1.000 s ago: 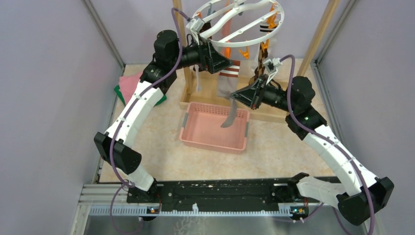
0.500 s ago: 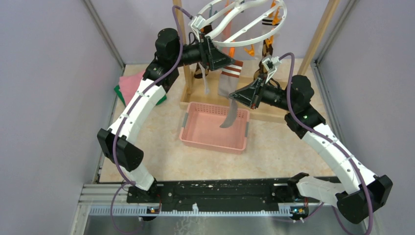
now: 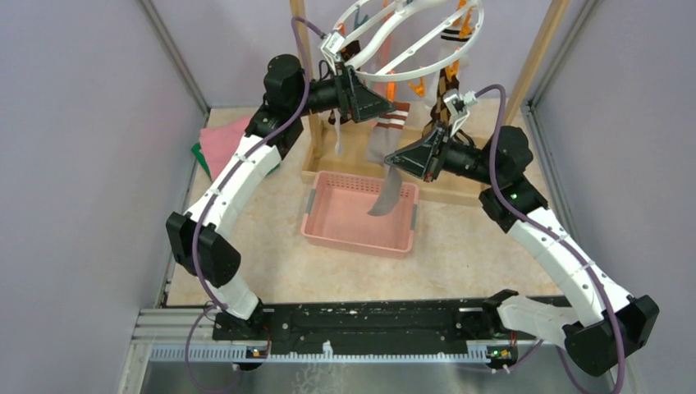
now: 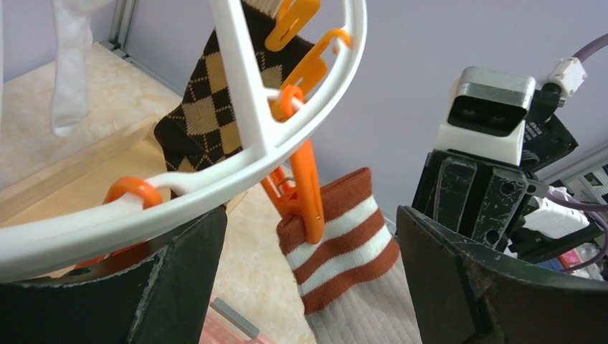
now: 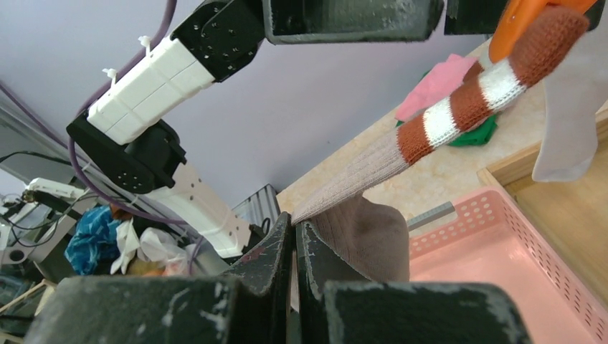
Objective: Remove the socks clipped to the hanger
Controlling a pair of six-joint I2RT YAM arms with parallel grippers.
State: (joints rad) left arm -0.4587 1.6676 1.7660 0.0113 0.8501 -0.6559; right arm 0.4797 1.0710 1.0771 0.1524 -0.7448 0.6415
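- Hanger (image 3: 410, 71) hung tilted at the back of the top view, beside a wooden post (image 3: 538, 61). The grey sock (image 3: 386, 193) dangled from it over the pink basket (image 3: 316, 234). The right gripper (image 3: 404, 160) pinched that sock partway down its length. The left gripper (image 3: 384, 104) sat higher, beside the striped cuff, so the left arm was nearer the clip. Folded cloths (image 3: 215, 144) lay well apart to the left.
- Left wrist view: the left gripper's fingers (image 4: 183, 279) stood wide apart and held nothing. The orange clip (image 4: 307, 190) biting the cuff lay straight ahead between them, its long axis close to upright. The hanger's ring crossed just above the left finger, and an argyle sock (image 4: 193, 122) hung beyond it. Both would likely crowd a reach for the clip. The right arm's wrist camera (image 4: 491, 107) stood close on the right.
- Right wrist view: the right gripper's fingers (image 5: 276, 247) were pressed together on the grey sock. It ran taut up and to the right, to the cuff and clip at the top corner. The basket lay below and to the right. A pull back along the sock's line, away from the clip, looked like what would free it.
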